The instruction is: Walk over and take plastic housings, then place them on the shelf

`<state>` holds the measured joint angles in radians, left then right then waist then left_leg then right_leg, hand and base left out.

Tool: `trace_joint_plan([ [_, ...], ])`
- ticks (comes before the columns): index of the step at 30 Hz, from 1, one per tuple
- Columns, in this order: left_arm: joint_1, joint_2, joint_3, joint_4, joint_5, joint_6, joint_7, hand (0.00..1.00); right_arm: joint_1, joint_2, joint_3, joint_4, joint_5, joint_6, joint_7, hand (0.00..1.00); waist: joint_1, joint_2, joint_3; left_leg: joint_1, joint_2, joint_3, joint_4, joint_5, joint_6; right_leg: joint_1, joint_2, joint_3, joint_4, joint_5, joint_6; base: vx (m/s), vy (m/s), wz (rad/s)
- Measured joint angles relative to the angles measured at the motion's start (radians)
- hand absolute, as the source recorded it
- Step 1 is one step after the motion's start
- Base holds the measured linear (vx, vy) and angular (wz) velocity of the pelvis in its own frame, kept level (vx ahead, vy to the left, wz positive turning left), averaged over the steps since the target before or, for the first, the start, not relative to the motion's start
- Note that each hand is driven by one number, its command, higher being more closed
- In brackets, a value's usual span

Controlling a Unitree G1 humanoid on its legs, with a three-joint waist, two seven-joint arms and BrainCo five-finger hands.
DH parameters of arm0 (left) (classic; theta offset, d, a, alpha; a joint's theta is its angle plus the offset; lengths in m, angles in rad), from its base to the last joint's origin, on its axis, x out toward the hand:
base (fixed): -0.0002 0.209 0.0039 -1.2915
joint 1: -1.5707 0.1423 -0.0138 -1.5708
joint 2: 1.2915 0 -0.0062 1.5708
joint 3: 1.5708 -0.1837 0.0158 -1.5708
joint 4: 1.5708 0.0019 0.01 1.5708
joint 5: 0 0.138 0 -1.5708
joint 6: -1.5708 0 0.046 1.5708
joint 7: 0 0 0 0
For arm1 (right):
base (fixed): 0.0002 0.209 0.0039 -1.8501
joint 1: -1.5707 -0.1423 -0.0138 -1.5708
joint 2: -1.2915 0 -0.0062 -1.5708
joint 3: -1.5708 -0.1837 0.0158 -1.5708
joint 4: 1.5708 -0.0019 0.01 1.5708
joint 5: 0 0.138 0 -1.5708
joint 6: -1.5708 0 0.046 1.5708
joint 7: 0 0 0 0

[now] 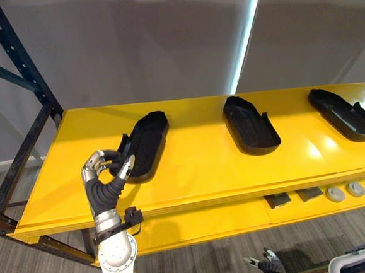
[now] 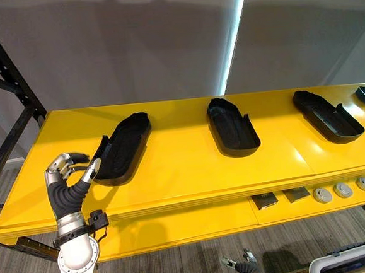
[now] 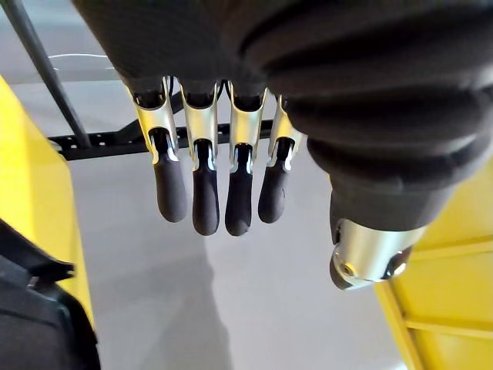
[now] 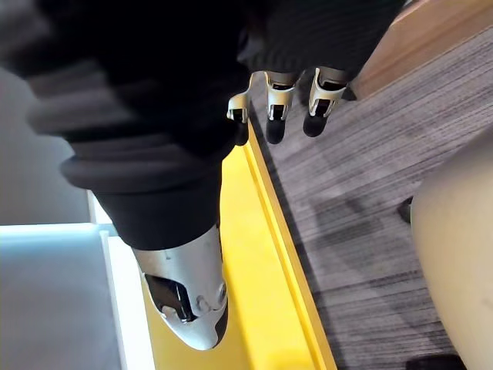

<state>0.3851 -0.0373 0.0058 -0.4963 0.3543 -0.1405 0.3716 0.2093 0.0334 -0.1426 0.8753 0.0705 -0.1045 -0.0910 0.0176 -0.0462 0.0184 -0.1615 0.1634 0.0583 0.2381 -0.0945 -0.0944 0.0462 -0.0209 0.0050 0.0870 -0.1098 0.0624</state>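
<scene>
Left hand (image 1: pixel 106 171), fingers relaxed and holding nothing, hovers at lower left just beside the leftmost housing (image 1: pixel 146 142) lying on the yellow shelf (image 1: pixel 204 173). A stray thumb could snag its rim and drag it off the front edge.

The yellow shelf (image 1: pixel 204 173) is shining smooth and glossy like painted metal, catching highlights toward 3 o'clock. The black plastic housings (image 1: pixel 251 128) are looking matt. The left hand (image 1: pixel 101 176) is gleaming metallic at its silver fingers. The floor (image 1: pixel 199 262) is showing grey wood grain.
</scene>
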Motion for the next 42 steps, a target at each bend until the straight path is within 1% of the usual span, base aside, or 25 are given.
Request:
trace_joint_plan([
  [1, 0.012, 0.000, 0.002, 0.007, -0.012, 0.000, -0.001, 1.00, 0.002, 0.000, 0.001, -0.002, 0.000, 0.000, -0.001, 0.00, 0.001, 0.000, 0.000, -0.011, 0.002, -0.003, 0.019, -0.007, 0.007, 0.000, 0.001, -0.004, 0.001, -0.001, 0.001, 0.00, 0.010, 0.11],
  [4, 0.026, 0.000, 0.007, 0.055, -0.039, -0.001, -0.024, 1.00, 0.016, -0.003, 0.011, -0.021, 0.002, 0.000, -0.001, 0.00, 0.011, 0.000, 0.002, -0.020, 0.004, 0.000, 0.046, -0.027, 0.005, 0.000, 0.001, -0.004, 0.010, -0.008, 0.003, 0.00, 0.004, 0.02],
  [5, 0.028, 0.001, 0.006, 0.090, -0.049, -0.001, -0.043, 1.00, 0.025, -0.005, 0.027, -0.031, 0.008, 0.000, -0.001, 0.00, 0.023, -0.002, 0.004, -0.019, 0.004, 0.004, 0.052, -0.032, 0.008, 0.000, 0.000, -0.003, 0.016, -0.013, 0.000, 0.00, 0.000, 0.00],
  [6, 0.028, 0.001, 0.005, 0.132, -0.067, -0.001, -0.066, 1.00, 0.031, -0.011, 0.043, -0.037, 0.010, 0.001, 0.000, 0.00, 0.026, -0.008, 0.008, -0.021, 0.006, 0.011, 0.059, -0.037, 0.012, 0.000, 0.000, -0.003, 0.017, -0.015, 0.001, 0.00, 0.000, 0.00],
  [7, 0.028, 0.002, 0.005, 0.162, -0.070, 0.000, -0.086, 1.00, 0.032, -0.009, 0.047, -0.037, 0.010, 0.003, 0.002, 0.00, 0.026, -0.016, 0.009, -0.022, 0.006, 0.014, 0.061, -0.039, 0.012, 0.000, 0.000, -0.003, 0.017, -0.017, -0.001, 0.00, 0.000, 0.00],
  [10, 0.027, 0.003, -0.004, 0.212, -0.070, 0.000, -0.110, 1.00, 0.033, -0.010, 0.050, -0.038, 0.010, 0.003, 0.002, 0.00, 0.026, -0.020, 0.009, -0.030, 0.004, 0.020, 0.082, -0.054, 0.016, -0.001, 0.000, 0.000, 0.017, -0.020, -0.001, 0.02, 0.013, -0.04],
  [13, 0.022, 0.003, -0.014, 0.240, -0.069, 0.001, -0.112, 1.00, 0.035, -0.010, 0.052, -0.038, 0.010, 0.003, 0.002, 0.00, 0.026, -0.020, 0.009, -0.035, 0.004, 0.022, 0.090, -0.062, 0.021, -0.004, -0.001, 0.000, 0.017, -0.022, -0.002, 0.04, 0.013, -0.03],
  [17, -0.017, 0.004, -0.019, 0.282, -0.065, 0.004, -0.112, 1.00, 0.036, -0.010, 0.053, -0.045, 0.009, 0.003, 0.002, 0.00, 0.026, -0.020, 0.009, -0.036, 0.004, 0.028, 0.094, -0.070, 0.018, -0.004, -0.004, 0.003, 0.016, -0.027, -0.002, 0.05, 0.007, -0.03],
  [22, -0.073, 0.007, -0.063, 0.340, -0.058, 0.009, -0.111, 1.00, 0.039, -0.011, 0.052, -0.078, 0.009, 0.003, 0.000, 0.00, 0.024, -0.020, 0.008, -0.034, 0.001, 0.037, 0.093, -0.076, 0.015, -0.007, -0.010, 0.013, 0.015, -0.032, -0.002, 0.03, 0.016, -0.05],
  [24, -0.101, 0.013, -0.081, 0.367, -0.043, 0.015, -0.111, 1.00, 0.040, -0.011, 0.050, -0.078, 0.007, 0.004, -0.001, 0.00, 0.025, -0.018, 0.008, -0.032, 0.000, 0.040, 0.091, -0.075, 0.010, -0.008, -0.013, 0.018, 0.015, -0.034, -0.001, 0.04, 0.008, -0.06],
  [26, -0.133, 0.020, -0.088, 0.429, -0.033, 0.016, -0.114, 1.00, 0.039, -0.012, 0.040, -0.078, 0.007, 0.004, -0.001, 0.00, 0.024, -0.016, 0.003, -0.014, 0.001, 0.048, 0.078, -0.072, 0.007, -0.008, -0.018, 0.025, 0.015, -0.035, 0.001, 0.05, 0.002, -0.09],
  [30, -0.199, 0.042, -0.100, 0.509, -0.031, 0.015, -0.131, 1.00, 0.036, -0.014, 0.038, -0.076, 0.006, 0.004, -0.001, 0.00, 0.021, 0.000, -0.004, 0.005, -0.012, 0.057, 0.023, -0.042, 0.006, -0.019, -0.029, 0.029, 0.015, -0.036, 0.002, 0.02, 0.003, -0.04],
  [32, -0.240, 0.063, -0.126, 0.553, -0.030, 0.010, -0.131, 1.00, 0.028, -0.015, 0.034, -0.064, 0.005, 0.003, -0.001, 0.00, 0.015, 0.000, -0.006, 0.033, -0.024, 0.057, -0.044, 0.000, 0.003, -0.024, -0.033, 0.029, 0.014, -0.036, 0.002, 0.02, -0.035, 0.05],
  [33, -0.248, 0.064, -0.128, 0.562, -0.029, 0.007, -0.131, 1.00, 0.024, -0.017, 0.034, -0.059, 0.004, 0.004, -0.001, 0.00, 0.011, 0.000, -0.006, 0.039, -0.026, 0.057, -0.062, 0.011, 0.002, -0.026, -0.034, 0.030, 0.014, -0.035, 0.002, 0.00, -0.054, 0.08],
  [34, -0.265, 0.074, -0.128, 0.584, -0.028, -0.002, -0.128, 1.00, 0.004, -0.020, 0.033, -0.038, -0.002, 0.003, -0.001, 0.00, -0.003, 0.001, -0.009, 0.049, -0.028, 0.057, -0.103, 0.037, -0.001, -0.035, -0.032, 0.030, 0.014, -0.032, -0.002, -0.02, -0.045, 0.00],
  [37, -0.318, 0.082, -0.132, 0.637, -0.027, -0.001, -0.127, 1.00, -0.010, -0.025, 0.031, -0.016, -0.002, 0.003, -0.001, 0.00, -0.007, 0.002, -0.009, 0.086, -0.032, 0.059, -0.183, 0.082, -0.006, -0.037, -0.024, 0.035, 0.008, -0.023, -0.010, -0.03, -0.031, -0.05],
  [40, -0.352, 0.089, -0.132, 0.668, -0.026, -0.001, -0.125, 1.00, -0.023, -0.027, 0.025, 0.006, -0.002, 0.004, -0.001, 0.00, -0.013, 0.004, -0.010, 0.099, -0.031, 0.059, -0.228, 0.110, -0.007, -0.046, -0.019, 0.036, -0.007, -0.010, -0.011, -0.07, -0.027, -0.04],
  [42, -0.369, 0.104, -0.132, 0.674, -0.025, -0.001, -0.125, 1.00, -0.036, -0.031, 0.023, 0.014, -0.003, 0.004, -0.001, 0.00, -0.032, 0.005, -0.010, 0.103, -0.035, 0.057, -0.269, 0.134, -0.004, -0.053, -0.016, 0.036, -0.023, 0.005, -0.010, -0.07, -0.018, -0.04],
])
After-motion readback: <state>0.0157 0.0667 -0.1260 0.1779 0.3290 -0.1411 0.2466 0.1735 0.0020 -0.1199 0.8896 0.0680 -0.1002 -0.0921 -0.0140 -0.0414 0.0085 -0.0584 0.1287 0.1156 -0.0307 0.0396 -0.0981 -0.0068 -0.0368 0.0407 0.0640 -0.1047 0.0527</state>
